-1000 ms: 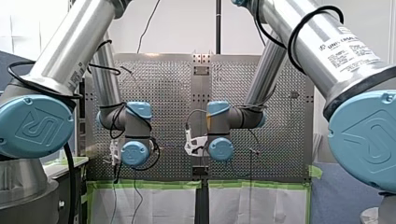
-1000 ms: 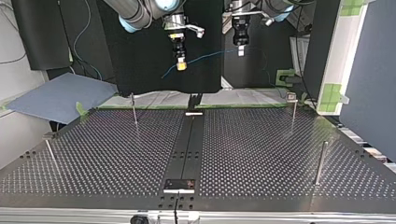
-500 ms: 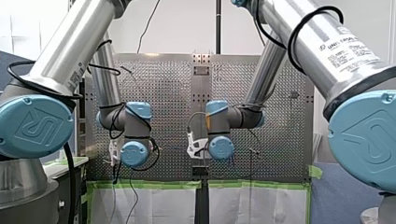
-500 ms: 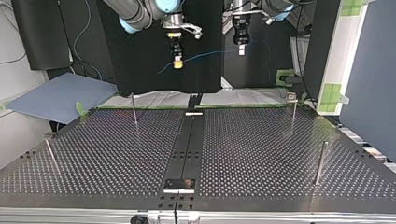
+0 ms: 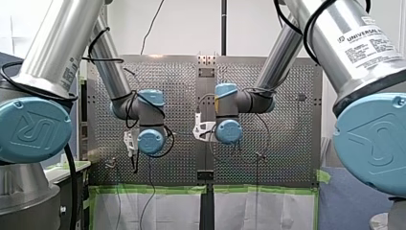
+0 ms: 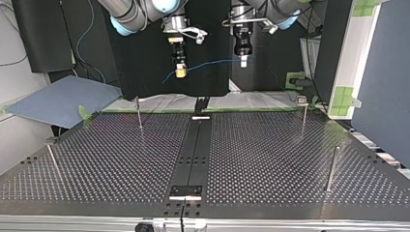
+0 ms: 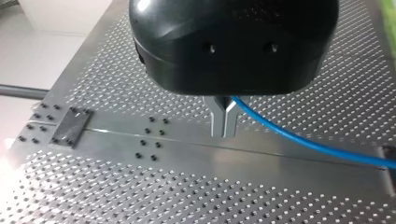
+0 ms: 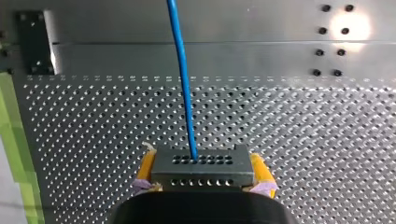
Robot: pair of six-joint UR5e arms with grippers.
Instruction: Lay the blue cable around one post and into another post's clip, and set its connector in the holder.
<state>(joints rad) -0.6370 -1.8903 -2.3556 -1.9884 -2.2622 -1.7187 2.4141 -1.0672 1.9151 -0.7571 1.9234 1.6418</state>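
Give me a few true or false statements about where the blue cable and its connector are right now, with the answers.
My right gripper holds the connector. True.
The blue cable is wrapped around a post. False: it hangs in the air between the two grippers, touching no post.
My left gripper is shut on the cable. True.
The connector rests on the table. False: it is held above it.

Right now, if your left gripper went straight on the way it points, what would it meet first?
Probably the table's bare centre strip: my left gripper, shut on the cable, points down at it with nothing between, though the height is hard to judge.
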